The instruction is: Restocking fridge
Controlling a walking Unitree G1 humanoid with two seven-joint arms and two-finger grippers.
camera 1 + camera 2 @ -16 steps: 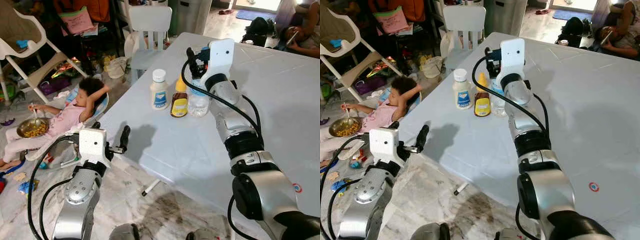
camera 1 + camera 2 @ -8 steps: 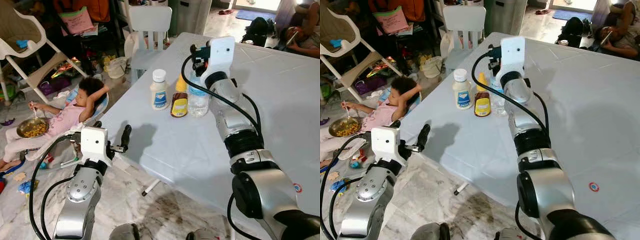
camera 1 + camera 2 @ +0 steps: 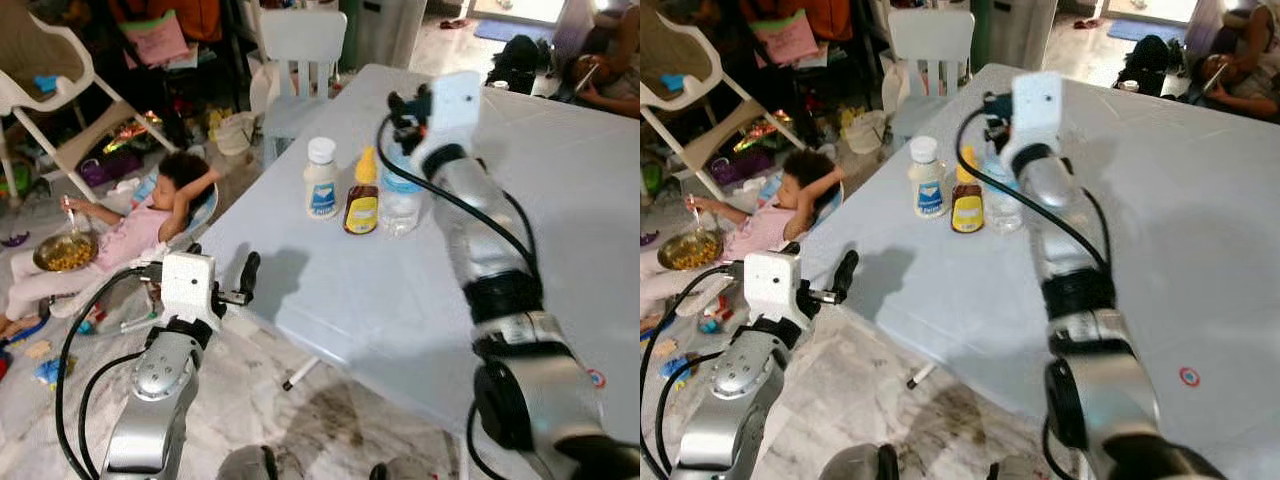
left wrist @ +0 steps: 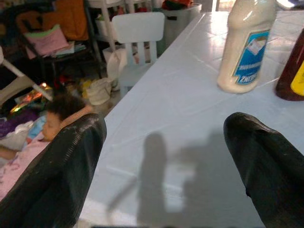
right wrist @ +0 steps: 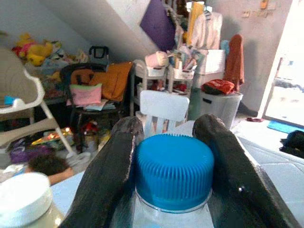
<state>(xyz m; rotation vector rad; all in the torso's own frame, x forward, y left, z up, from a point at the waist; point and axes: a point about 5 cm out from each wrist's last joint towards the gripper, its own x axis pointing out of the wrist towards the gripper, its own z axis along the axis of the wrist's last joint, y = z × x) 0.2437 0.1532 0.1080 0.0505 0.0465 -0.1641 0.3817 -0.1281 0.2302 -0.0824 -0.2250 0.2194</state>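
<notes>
Right gripper [image 5: 173,156] fingers clamp the blue cap [image 5: 174,171] of the water bottle [image 3: 400,200] — bottle still standing on the table [image 3: 560,180] beside honey [image 3: 361,205] and mayonnaise [image 3: 321,180]. Left gripper [image 4: 166,161] idles, fingers spread.

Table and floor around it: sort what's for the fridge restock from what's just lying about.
For the job:
water bottle, its blue cap between the right gripper's fingers
honey bottle
white sauce bottle

Just there:
white chair
food bowl on the child's lap
left gripper, open at the table edge
</notes>
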